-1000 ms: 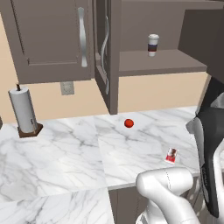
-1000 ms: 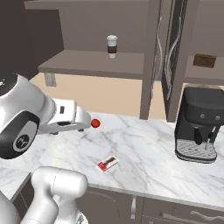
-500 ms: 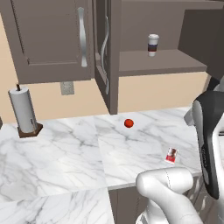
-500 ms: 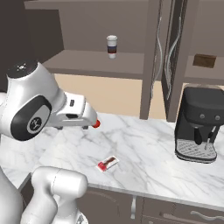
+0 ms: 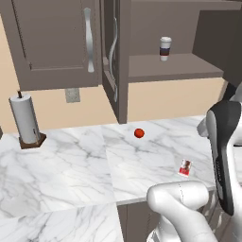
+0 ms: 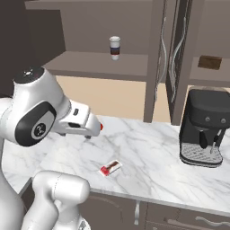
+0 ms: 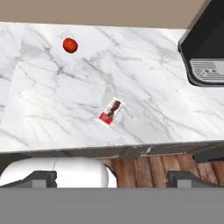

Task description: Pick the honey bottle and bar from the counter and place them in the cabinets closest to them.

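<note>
Dark fingertips of the gripper are seen far apart at the bottom corners of the hand view, with nothing held between them; the hand is raised well above the desk and looks straight down on it. In that view the bar, in a red-and-white wrapper with a brown part, is found just above the middle, lying flat on the marble close to the desk's front edge and turned diagonally. A small red ball is seen at about eleven o'clock from the bar, well apart from it. The black coffee machine is cut by the frame at about two o'clock.

In the left base view the bar lies near the front edge of the desk, and the red ball sits at about eleven o'clock from it, below the cabinets. A paper cup is stood on the open shelf. A paper towel roll is stood upright at the far left of the desk.

In the right base view the bar is seen at about five o'clock from the arm's wrist, and the coffee machine stands well to its right
</note>
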